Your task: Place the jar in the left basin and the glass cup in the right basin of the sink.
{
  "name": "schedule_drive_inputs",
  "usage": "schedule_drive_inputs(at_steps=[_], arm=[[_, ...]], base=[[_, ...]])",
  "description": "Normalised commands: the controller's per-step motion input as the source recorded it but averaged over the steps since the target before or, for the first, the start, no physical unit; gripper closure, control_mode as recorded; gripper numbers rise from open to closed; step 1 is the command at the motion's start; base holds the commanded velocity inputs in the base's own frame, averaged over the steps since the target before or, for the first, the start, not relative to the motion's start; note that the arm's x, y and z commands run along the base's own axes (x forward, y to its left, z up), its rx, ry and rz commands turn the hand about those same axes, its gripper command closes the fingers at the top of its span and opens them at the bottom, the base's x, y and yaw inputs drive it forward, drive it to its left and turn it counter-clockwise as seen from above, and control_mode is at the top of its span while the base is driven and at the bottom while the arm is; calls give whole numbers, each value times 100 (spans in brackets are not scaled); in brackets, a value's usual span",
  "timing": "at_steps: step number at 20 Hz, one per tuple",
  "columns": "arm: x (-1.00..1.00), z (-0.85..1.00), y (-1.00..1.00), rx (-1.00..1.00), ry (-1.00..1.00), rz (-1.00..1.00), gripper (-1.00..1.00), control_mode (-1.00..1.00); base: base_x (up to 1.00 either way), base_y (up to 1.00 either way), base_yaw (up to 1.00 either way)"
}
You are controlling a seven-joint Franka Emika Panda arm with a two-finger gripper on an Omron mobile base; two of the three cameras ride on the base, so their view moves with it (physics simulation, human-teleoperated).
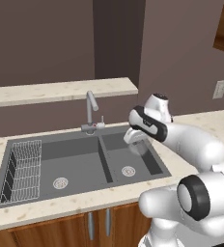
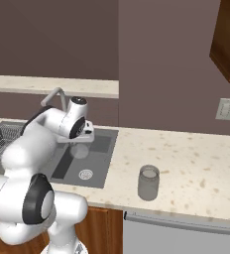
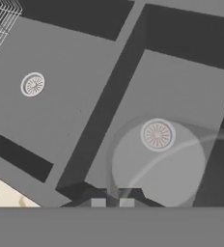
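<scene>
Overhead, claw (image 1: 137, 144) grips glass cup (image 1: 138, 147) above right basin (image 1: 152, 161).

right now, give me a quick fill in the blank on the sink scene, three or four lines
1. The fingers are shut on the glass ____, held above the right basin.
2. The jar stands upright on the ____, to the right of the sink.
3. The wire rack sits in the ____ basin.
4. The tap rises behind the divider, and no water ____ from it.

Missing words: cup; counter; left; runs
</scene>
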Motion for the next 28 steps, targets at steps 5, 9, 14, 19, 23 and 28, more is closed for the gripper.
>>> schedule_drive_inputs(at_steps=[5,9,14,19,23,28], arm=[[24,-17,0,-6,0,17,100,-100],[23,-13,-4,-10,0,17,100,-100],[20,-18,0,-7,0,13,100,-100],[19,-20,-2,-5,0,15,100,-100],[13,-25,-5,0,0,16,100,-100],[18,-26,-4,0,0,14,100,-100]], base=[[0,0,0],[0,0,0],[0,0,0],[0,0,0],[0,0,0],[0,0,0]])
